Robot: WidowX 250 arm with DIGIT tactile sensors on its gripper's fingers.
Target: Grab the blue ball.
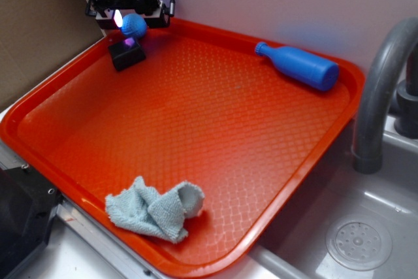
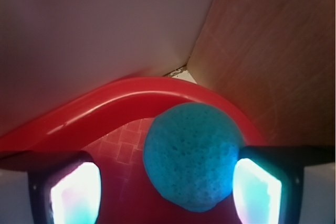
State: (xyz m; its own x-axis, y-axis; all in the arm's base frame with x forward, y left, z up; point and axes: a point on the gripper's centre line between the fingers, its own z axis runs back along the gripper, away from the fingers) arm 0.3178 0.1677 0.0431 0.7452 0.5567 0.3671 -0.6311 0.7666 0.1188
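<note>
Blue ball (image 2: 191, 156) between gripper (image 2: 168, 190) jaws, against one pad, clear gap to other; jaws spread. Above red tray (image 2: 105, 108) corner.

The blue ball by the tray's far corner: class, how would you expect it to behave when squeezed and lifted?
The blue ball looks pitted and sponge-like, so it probably gives a little and is light for its size. That rough surface should resist slipping. Being round, it could roll across the tray if nudged; it sits nearer one finger of the gripper.

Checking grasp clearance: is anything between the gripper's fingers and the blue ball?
Nothing: in the wrist view the blue ball touches one finger; only bare red tray separates it from the other.
</note>
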